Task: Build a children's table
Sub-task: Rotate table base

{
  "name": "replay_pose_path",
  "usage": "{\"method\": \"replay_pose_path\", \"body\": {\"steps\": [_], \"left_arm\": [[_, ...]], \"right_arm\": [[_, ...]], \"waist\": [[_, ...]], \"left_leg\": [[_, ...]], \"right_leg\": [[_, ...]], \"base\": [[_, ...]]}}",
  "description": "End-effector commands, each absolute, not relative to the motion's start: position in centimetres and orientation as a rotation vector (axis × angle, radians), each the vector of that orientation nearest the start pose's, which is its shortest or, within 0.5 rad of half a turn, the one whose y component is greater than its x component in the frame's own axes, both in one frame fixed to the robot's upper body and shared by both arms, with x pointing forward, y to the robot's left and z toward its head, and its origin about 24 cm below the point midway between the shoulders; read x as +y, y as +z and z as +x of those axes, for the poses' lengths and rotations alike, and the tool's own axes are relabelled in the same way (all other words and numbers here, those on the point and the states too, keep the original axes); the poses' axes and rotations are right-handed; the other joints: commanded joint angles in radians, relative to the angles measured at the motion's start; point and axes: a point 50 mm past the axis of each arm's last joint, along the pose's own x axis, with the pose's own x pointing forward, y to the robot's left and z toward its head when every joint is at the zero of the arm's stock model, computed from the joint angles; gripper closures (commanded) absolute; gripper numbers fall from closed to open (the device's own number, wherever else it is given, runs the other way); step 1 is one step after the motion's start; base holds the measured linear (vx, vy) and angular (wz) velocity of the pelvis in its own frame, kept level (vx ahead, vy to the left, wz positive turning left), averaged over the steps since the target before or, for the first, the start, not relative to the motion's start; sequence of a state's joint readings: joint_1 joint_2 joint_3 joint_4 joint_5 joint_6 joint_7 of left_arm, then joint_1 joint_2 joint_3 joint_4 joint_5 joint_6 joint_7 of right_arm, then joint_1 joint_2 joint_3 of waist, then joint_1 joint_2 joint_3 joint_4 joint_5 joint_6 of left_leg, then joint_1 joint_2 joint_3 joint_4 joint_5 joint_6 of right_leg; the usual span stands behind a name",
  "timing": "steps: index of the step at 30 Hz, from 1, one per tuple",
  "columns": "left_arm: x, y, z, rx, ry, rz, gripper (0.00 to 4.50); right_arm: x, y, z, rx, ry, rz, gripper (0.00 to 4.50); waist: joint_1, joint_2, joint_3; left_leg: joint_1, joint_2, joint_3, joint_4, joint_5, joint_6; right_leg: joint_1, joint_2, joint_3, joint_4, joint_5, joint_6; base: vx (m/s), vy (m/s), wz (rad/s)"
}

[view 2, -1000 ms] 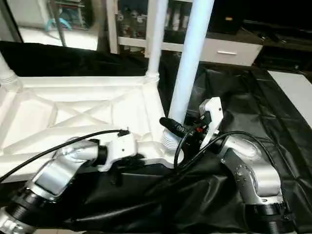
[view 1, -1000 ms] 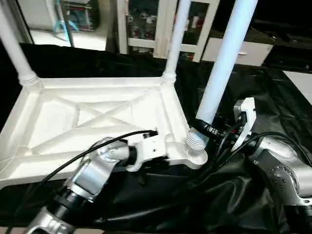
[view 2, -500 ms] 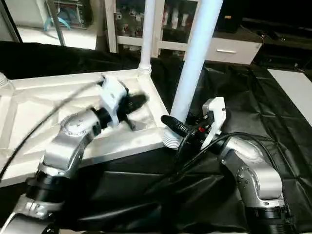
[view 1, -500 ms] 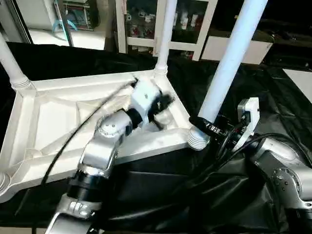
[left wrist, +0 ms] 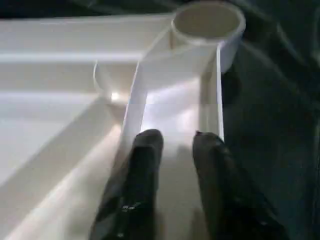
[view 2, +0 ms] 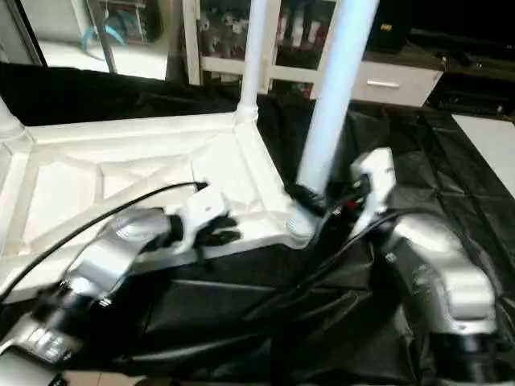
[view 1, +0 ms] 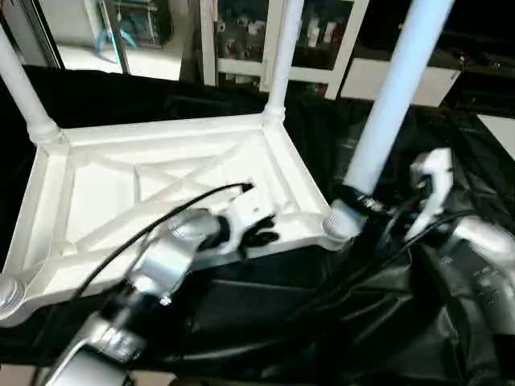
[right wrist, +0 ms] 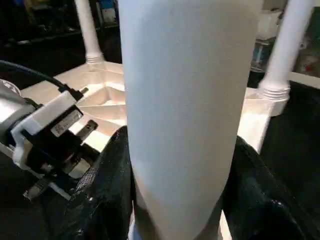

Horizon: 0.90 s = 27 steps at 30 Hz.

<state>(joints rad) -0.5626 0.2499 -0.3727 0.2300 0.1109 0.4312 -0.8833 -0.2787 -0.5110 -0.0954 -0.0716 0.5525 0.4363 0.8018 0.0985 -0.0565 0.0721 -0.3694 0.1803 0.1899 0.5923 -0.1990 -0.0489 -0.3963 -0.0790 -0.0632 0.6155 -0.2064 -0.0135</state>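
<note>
The children's table lies upside down: a white tabletop [view 1: 161,173] with an X-ribbed underside. Legs stand in its far left corner [view 1: 20,80] and far right corner [view 1: 282,56]. A third leg [view 1: 394,88] is held up close to the near right corner, and my right gripper [view 1: 354,201] is shut on it just above the ribbed end. In the right wrist view the leg [right wrist: 185,75] sits between the black fingers [right wrist: 107,185]. My left gripper [view 1: 261,235] rests at the near rim, open. Its fingers [left wrist: 145,150] stand apart over the rim, facing a round corner socket [left wrist: 207,22].
Black cloth [view 1: 265,322] covers the work surface under and around the tabletop. A round socket [view 1: 6,293] shows at the near left corner. White cabinets with glass doors [view 1: 241,40] and a white drawer unit [view 2: 394,80] stand behind. Black cables run along both forearms.
The left gripper rose over the tabletop's middle, then came back down to the near rim with its fingers wider apart. The right gripper kept its hold on the leg. The camera shifted.
</note>
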Motion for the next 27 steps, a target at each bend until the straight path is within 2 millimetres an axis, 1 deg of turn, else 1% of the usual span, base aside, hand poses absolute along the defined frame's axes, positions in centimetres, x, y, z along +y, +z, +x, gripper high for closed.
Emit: {"method": "replay_pose_path", "body": {"steps": [1,2,3,4,5,6,7,8,9,10,12,13,14,17,19,21,23,24,26,27], "left_arm": [[5.6,7.7,30.5,0.359,-1.22,0.474,2.87],[5.4,7.8,30.6,0.358,-1.228,0.469,2.75],[5.1,8.0,30.6,0.362,-1.239,0.439,2.52],[4.8,8.2,30.7,0.361,-1.238,0.419,2.52],[4.8,8.2,30.7,0.361,-1.238,0.419,2.48],[4.6,8.4,30.8,0.363,-1.239,0.395,2.42],[4.3,8.6,31.0,0.361,-1.239,0.371,2.29],[4.0,8.7,31.3,0.361,-1.247,0.369,2.16],[3.8,8.6,31.3,0.366,-1.25,0.37,2.1],[3.8,8.6,31.3,0.368,-1.251,0.371,1.99],[3.8,7.9,31.3,0.385,-1.257,0.443,1.76],[3.9,7.6,31.3,0.396,-1.252,0.489,1.76],[4.1,7.3,31.3,0.408,-1.247,0.52,1.64],[4.3,6.6,31.6,0.427,-1.213,0.548,1.32],[4.5,6.4,31.7,0.437,-1.2,0.565,1.32],[5.0,5.9,31.9,0.468,-1.174,0.598,1.16],[5.4,5.7,32.1,0.489,-1.16,0.607,0.93],[5.7,5.7,32.1,0.494,-1.159,0.612,0.87],[5.9,5.8,32.1,0.498,-1.159,0.612,0.82],[6.3,5.9,32.0,0.512,-1.158,0.606,0.68]], "right_arm": [[-20.4,13.7,28.3,0.031,0.843,0.041,2.62],[-20.5,13.8,28.3,0.032,0.845,0.036,2.62],[-20.6,13.9,28.3,0.032,0.843,0.032,2.62],[-20.7,13.9,28.3,0.032,0.841,0.029,2.62],[-20.7,13.9,28.3,0.032,0.841,0.029,2.62],[-20.9,14.0,28.4,0.032,0.838,0.026,2.62],[-21.0,14.1,28.4,0.031,0.836,0.024,2.62],[-21.0,14.1,28.4,0.031,0.836,0.022,2.62],[-21.0,14.1,28.4,0.031,0.837,0.021,2.62],[-21.0,14.1,28.4,0.031,0.837,0.021,2.62],[-20.9,14.0,28.3,0.032,0.841,0.019,2.62],[-20.8,14.0,28.3,0.033,0.843,0.019,2.62],[-20.7,14.0,28.3,0.034,0.845,0.019,2.62],[-20.5,13.9,28.1,0.035,0.856,0.024,2.62],[-20.4,13.9,28.0,0.038,0.863,0.026,2.62],[-20.2,13.8,27.9,0.041,0.872,0.03,2.62],[-20.1,13.7,27.8,0.042,0.875,0.034,2.62],[-20.1,13.6,27.8,0.043,0.877,0.036,2.62],[-20.1,13.6,27.7,0.044,0.877,0.038,2.62],[-20.1,13.5,27.7,0.045,0.878,0.04,2.62]], "waist": [[-0.003,0.007,-0.065],[-0.002,0.003,-0.068],[-0.003,0.005,-0.068],[-0.002,0.005,-0.069],[-0.005,0.002,-0.068],[-0.005,0.002,-0.068],[-0.006,0.002,-0.066],[-0.007,0.002,-0.065],[-0.006,0.004,-0.064],[-0.007,0.003,-0.064],[-0.008,0.003,-0.065],[-0.008,0.006,-0.066],[-0.009,0.005,-0.067],[-0.008,0.007,-0.069],[-0.007,0.006,-0.067],[-0.006,0.008,-0.066],[-0.006,0.008,-0.064],[-0.006,0.008,-0.063],[-0.008,0.006,-0.06],[-0.009,0.007,-0.06]], "left_leg": [[0.018,0.058,-0.021,-0.061,-0.025,0.076],[0.017,0.058,-0.021,-0.059,-0.008,0.087],[0.016,0.057,-0.021,-0.058,0.0,0.092],[0.015,0.057,-0.02,-0.056,0.008,0.098],[0.014,0.056,-0.019,-0.056,-0.001,0.105],[0.015,0.057,-0.019,-0.056,-0.008,0.107],[0.015,0.056,-0.017,-0.056,-0.023,0.106],[0.014,0.056,-0.019,-0.058,-0.04,0.101],[0.016,0.057,-0.019,-0.059,-0.055,0.096],[0.017,0.057,-0.019,-0.059,-0.058,0.094],[0.015,0.057,-0.02,-0.058,-0.059,0.093],[0.016,0.057,-0.022,-0.058,-0.049,0.098],[0.017,0.058,-0.021,-0.058,-0.043,0.101],[0.016,0.058,-0.021,-0.056,-0.021,0.109],[0.016,0.059,-0.021,-0.056,-0.025,0.111],[0.017,0.06,-0.021,-0.058,-0.04,0.109],[0.018,0.06,-0.021,-0.061,-0.073,0.093],[0.018,0.06,-0.021,-0.061,-0.082,0.087],[0.015,0.059,-0.022,-0.065,-0.119,0.067],[0.016,0.059,-0.023,-0.065,-0.126,0.063]], "right_leg": [[0.054,-0.077,0.053,-0.051,0.068,-0.257],[0.055,-0.077,0.054,-0.048,0.092,-0.263],[0.055,-0.077,0.053,-0.046,0.103,-0.266],[0.056,-0.078,0.053,-0.045,0.118,-0.276],[0.056,-0.077,0.053,-0.048,0.108,-0.28],[0.056,-0.078,0.053,-0.049,0.097,-0.281],[0.055,-0.077,0.053,-0.052,0.067,-0.28],[0.056,-0.077,0.052,-0.056,0.038,-0.277],[0.054,-0.077,0.052,-0.059,0.009,-0.271],[0.054,-0.077,0.052,-0.059,0.002,-0.269],[0.056,-0.076,0.052,-0.059,-0.001,-0.262],[0.055,-0.075,0.052,-0.059,0.008,-0.255],[0.054,-0.074,0.052,-0.058,0.017,-0.252],[0.054,-0.074,0.052,-0.053,0.063,-0.263],[0.054,-0.076,0.052,-0.053,0.064,-0.273],[0.054,-0.076,0.052,-0.055,0.047,-0.273],[0.052,-0.078,0.052,-0.061,-0.002,-0.266],[0.052,-0.078,0.052,-0.062,-0.015,-0.263],[0.053,-0.08,0.052,-0.07,-0.079,-0.246],[0.052,-0.08,0.052,-0.071,-0.094,-0.242]], "base": [[0.0,0.0,0.0],[0.0,0.0,0.0],[0.0,0.0,0.0],[0.0,0.0,0.0],[0.0,0.0,0.0],[0.0,0.0,0.0],[0.0,0.0,0.0],[0.0,0.0,0.0],[0.0,0.0,0.0],[0.0,0.0,0.0],[0.0,0.0,0.0],[0.0,0.0,0.0],[0.0,0.0,0.0],[0.0,0.0,0.0],[0.0,0.0,0.0],[0.0,0.0,0.0],[0.0,0.0,0.0],[0.0,0.0,0.0],[0.0,0.0,0.0],[0.0,0.0,0.0]]}}
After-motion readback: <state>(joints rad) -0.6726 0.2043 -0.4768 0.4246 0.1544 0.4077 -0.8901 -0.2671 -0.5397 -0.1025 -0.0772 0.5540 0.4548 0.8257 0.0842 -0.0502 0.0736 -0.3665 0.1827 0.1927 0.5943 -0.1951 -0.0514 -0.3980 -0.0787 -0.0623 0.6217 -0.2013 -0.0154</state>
